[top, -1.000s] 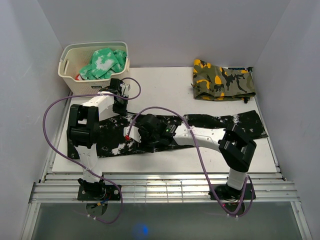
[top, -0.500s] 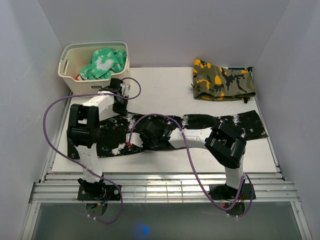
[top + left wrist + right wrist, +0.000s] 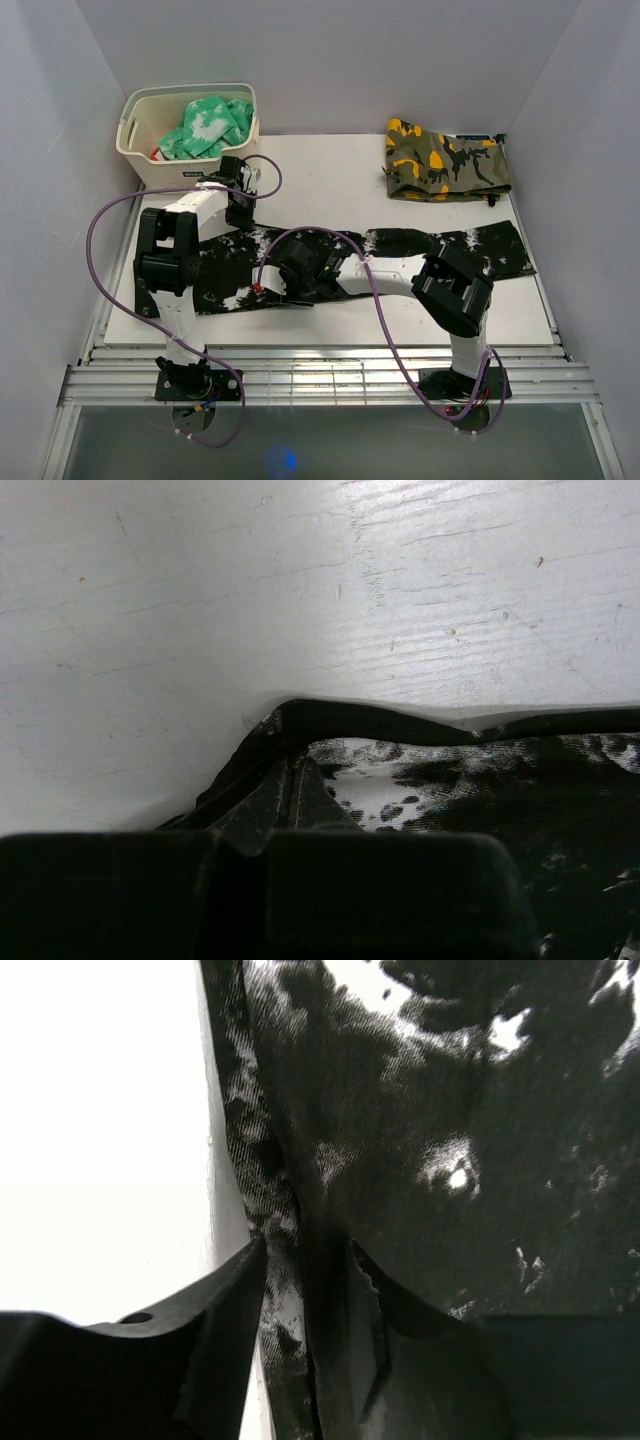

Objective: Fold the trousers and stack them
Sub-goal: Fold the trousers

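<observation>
The black, white-speckled trousers lie spread lengthwise across the white table. My left gripper sits at their far edge on the left. In the left wrist view it is shut on a raised fold of the trousers. My right gripper is down at the near edge, around the middle of the trousers. Seen from the right wrist, it stands a little open astride a ridge of the trousers' hem, with fabric filling the gap.
A cream basket holding a green-and-white garment stands at the back left. A folded camouflage garment lies at the back right. Purple cables loop over both arms. Bare table shows behind the trousers.
My right arm has come down at the trousers' near edge and its jaws have narrowed around the hem. The left gripper and its hold are unchanged.
</observation>
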`<state>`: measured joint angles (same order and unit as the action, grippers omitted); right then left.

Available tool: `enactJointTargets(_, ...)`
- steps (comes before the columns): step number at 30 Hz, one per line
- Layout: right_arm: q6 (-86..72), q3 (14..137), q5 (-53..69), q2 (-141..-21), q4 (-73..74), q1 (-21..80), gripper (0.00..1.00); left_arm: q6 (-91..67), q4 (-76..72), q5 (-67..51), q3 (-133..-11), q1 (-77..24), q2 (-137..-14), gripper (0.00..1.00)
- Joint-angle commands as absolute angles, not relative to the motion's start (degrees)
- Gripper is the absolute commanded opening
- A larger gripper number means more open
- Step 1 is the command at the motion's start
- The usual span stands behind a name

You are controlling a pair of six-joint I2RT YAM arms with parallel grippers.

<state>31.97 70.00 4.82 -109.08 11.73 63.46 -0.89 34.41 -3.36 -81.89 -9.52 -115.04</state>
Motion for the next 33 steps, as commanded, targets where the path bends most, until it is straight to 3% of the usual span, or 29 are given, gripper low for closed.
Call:
enactJointTargets(1,31.9,71.7,5.9,-106.1,13.4,63.7,0.4,-0.2,34.1,-1.1,-80.3,-8.8,-119.4,0.0)
enactJointTargets(7,32.3,72.2,5.8,-106.0,13.5,63.4,0.36,-0.2,34.0,-1.2,-80.0,-8.8,-119.3,0.0)
enactJointTargets(14,31.8,73.2,6.1,-106.7,13.5,62.9,0.08,1.4,34.0,-0.8,-80.4,-8.7,-120.1,0.0)
enactJointTargets(27,29.9,69.9,9.7,-102.9,15.6,65.0,0.08,2.0,33.9,-0.9,-81.1,-7.9,-120.8,0.0)
enactJointTargets(29,29.5,70.4,9.2,-103.3,15.7,65.0,0.23,2.0,33.9,-0.9,-81.1,-7.9,-120.8,0.0)
enactJointTargets(33,30.0,71.2,7.3,-104.3,15.6,64.6,0.25,2.0,33.9,-0.9,-81.3,-8.0,-120.8,0.0)
